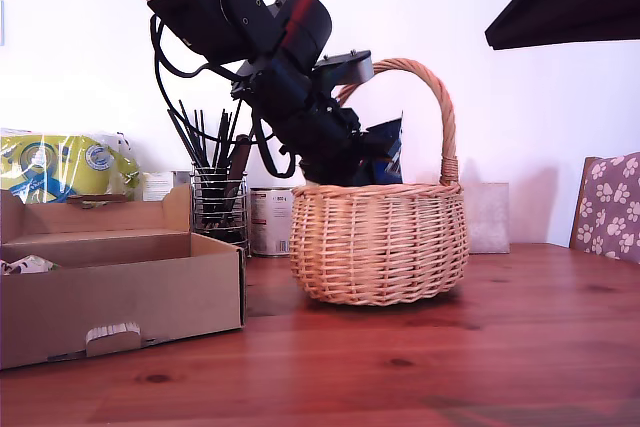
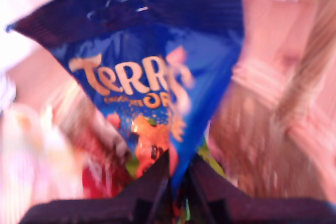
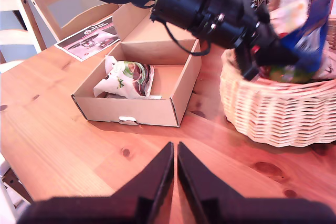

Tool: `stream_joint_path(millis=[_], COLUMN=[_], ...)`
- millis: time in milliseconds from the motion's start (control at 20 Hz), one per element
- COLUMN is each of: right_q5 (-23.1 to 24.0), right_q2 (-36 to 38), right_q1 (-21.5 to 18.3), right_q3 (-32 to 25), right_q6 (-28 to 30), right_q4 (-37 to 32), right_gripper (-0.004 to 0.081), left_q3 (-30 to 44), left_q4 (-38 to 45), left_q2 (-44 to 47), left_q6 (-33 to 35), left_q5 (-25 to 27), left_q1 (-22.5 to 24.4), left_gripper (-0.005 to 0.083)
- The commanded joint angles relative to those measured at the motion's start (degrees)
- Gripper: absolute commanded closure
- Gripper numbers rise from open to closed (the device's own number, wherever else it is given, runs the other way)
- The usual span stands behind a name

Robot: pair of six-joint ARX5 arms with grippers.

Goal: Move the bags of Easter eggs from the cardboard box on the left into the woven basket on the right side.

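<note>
My first pincer pinches the dark blue orange-lettered glossy bag over the round tan wicker basket, my second pincer pressed together empty; one green-and-white bag remains in the brown cardboard box.

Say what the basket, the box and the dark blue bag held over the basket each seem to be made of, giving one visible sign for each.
The woven basket looks like light-tan wicker: interlaced strands show along its sides and arched handle. The cardboard box looks like plain brown matte card, with folded flaps and a cut tuck tab. The dark blue bag in my first gripper seems glossy plastic or foil film: it creases and catches the light.
</note>
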State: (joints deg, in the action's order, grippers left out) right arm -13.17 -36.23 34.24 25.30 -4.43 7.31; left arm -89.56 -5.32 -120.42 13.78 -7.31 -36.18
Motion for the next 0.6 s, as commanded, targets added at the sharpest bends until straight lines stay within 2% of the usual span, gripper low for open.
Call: stream_joint_path(millis=[0,200,250,300,450,550], right_q5=[-0.24,-0.22,-0.22,-0.22,-0.22,-0.22], right_q2=[0.02,0.02,0.02,0.02,0.02,0.02], right_q1=[0.15,0.13,0.15,0.15,0.13,0.13], right_q3=[0.00,0.00,0.00,0.00,0.00,0.00], right_q6=[-0.04,-0.04,-0.04,-0.04,-0.04,-0.04], right_q4=[-0.46,-0.55,-0.66,-0.61,-0.61,-0.61], right_gripper=[0.0782,0.0782,0.0782,0.0782,0.0782,0.0782], left_q3=[-0.02,-3.54,-4.44,-5.35,-6.86,-8.39], left_q4=[-1.95,-5.60,-6.10,-7.15,-9.20,-12.07], left_q2=[-1.09,-1.09,-1.09,-1.09,-1.09,-1.09], left_q6=[1.46,3.23,3.21,3.21,3.26,5.88], left_q5=[1.88,2.51,2.51,2.49,2.43,2.21], left_q1=[0.15,-0.28,-0.37,-0.55,-1.14,-1.51], left_gripper=[0.0752,0.0746,0.0718,0.0665,0.0429,0.0418])
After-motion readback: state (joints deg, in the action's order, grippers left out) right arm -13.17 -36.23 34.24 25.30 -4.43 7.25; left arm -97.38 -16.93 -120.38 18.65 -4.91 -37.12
